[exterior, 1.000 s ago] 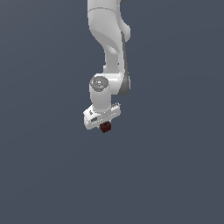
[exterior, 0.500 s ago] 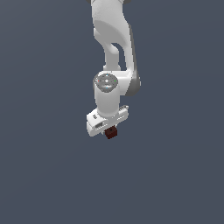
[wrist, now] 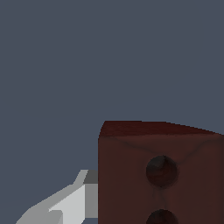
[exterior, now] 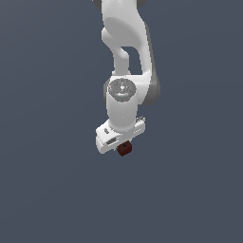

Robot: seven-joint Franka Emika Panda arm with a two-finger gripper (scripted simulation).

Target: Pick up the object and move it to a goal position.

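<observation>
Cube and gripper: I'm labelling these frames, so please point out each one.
cube (exterior: 125, 150), exterior view, its front face under the hand.
gripper (exterior: 124, 148), exterior view, between its fingertips, at the cube.

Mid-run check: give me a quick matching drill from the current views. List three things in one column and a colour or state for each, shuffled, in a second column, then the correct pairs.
Column one:
1. cube
2. gripper
3. wrist joint cap

Column two:
A. white body, closed on something beneath it
B. grey disc facing the exterior camera
C. dark red-brown, sitting just under the white hand and filling much of the wrist view

Pairs: 1-C, 2-A, 3-B
</observation>
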